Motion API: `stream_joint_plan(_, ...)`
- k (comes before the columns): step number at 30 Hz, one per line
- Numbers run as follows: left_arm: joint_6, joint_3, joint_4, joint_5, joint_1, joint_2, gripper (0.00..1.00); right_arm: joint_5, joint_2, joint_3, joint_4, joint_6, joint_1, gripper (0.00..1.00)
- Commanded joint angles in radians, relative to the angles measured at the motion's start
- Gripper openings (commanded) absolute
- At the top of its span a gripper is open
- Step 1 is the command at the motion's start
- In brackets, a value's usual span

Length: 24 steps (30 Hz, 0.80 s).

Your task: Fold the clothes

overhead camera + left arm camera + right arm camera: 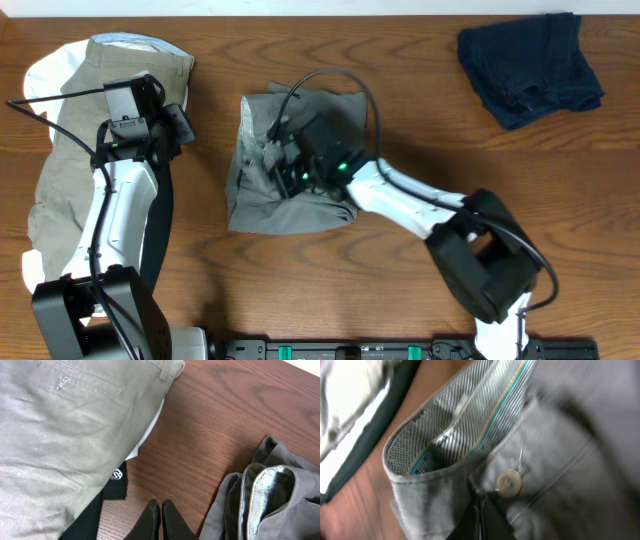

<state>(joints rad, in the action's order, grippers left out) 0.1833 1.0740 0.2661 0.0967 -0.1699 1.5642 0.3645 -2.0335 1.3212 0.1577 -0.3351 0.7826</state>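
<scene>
The dark grey shorts (262,195) lie bunched in the middle of the table, with the pale striped waistband lining (465,425) turned outward. My right gripper (284,166) sits on their upper left part. In the right wrist view its jaws (479,506) are shut on the grey fabric just below a pale button (509,482). My left gripper (186,124) hovers over bare wood between the khaki shorts (85,140) and the grey shorts. Its jaws (160,508) are shut and empty. The grey shorts (280,505) lie to its right.
The khaki shorts (60,435) lie on a white piece (45,75) and a black piece with a small logo (114,482) at the left. A folded navy garment (530,65) lies at the far right. The table's far edge runs along the top.
</scene>
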Motion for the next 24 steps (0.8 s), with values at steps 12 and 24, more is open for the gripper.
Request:
stream_joint_plan(12, -0.002, 0.018, 0.006, -0.016, -0.004, -0.014, 0.07, 0.059, -0.016, 0.013, 0.089, -0.058, 0.126, 0.03)
stream_joint_plan(24, -0.002, 0.018, 0.006, -0.016, -0.004, -0.014, 0.07, 0.085, 0.229, 0.070, 0.212, -0.015, 0.069, 0.06)
